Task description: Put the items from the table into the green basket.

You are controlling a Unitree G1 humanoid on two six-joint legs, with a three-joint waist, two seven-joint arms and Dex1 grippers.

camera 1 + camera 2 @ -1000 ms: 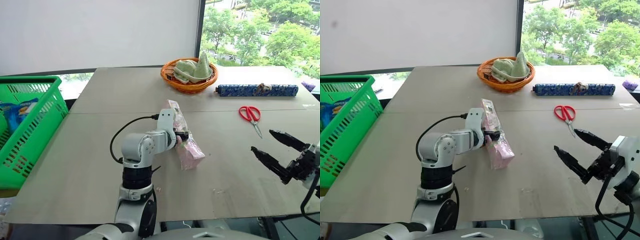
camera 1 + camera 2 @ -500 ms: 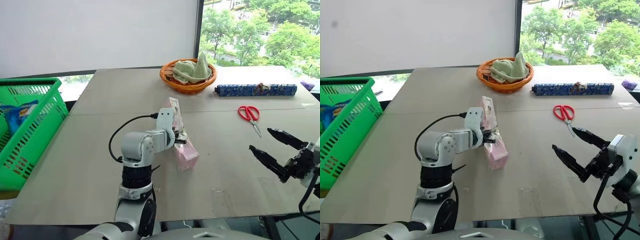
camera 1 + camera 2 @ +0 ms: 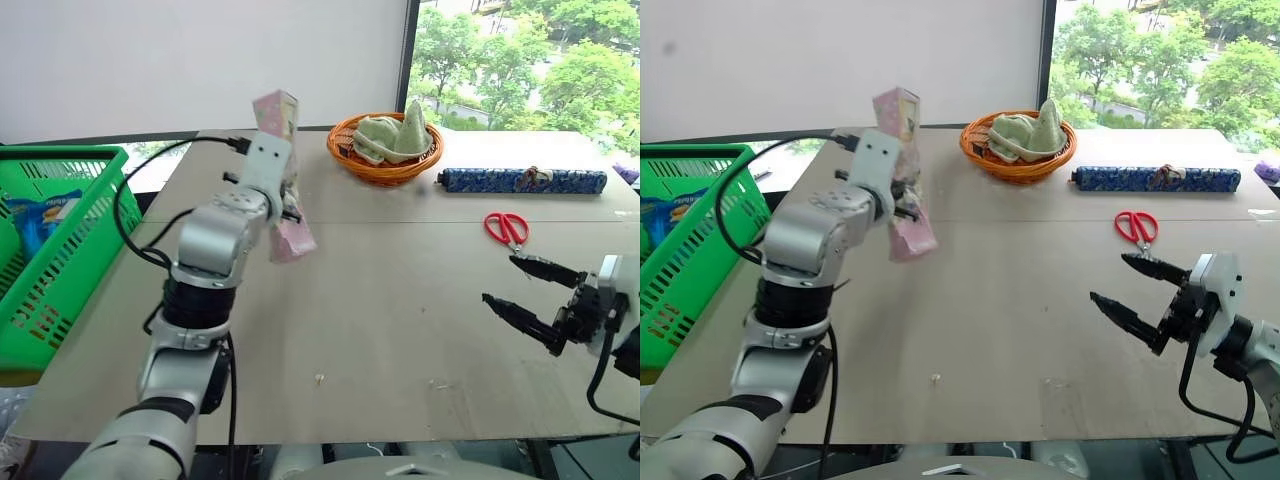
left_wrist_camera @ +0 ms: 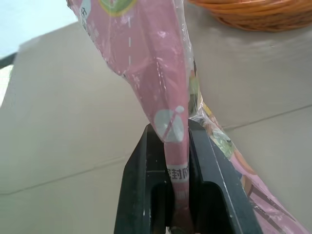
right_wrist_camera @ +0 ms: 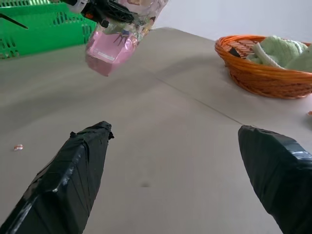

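Pink box (image 3: pixel 281 180) lifted, basket leg not yet made
Left gripper (image 4: pixel 176 161) pinches the box's edge seam, so it hangs tilted, clear of the table (image 3: pixel 400 300); green basket (image 3: pixel 60 260) lies off to its left. Right gripper (image 3: pixel 1137 292) idles, fingers spread, empty

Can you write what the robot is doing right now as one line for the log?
left gripper: shut on pink box, lifted above table | right gripper: open, empty | green basket: at table's left edge
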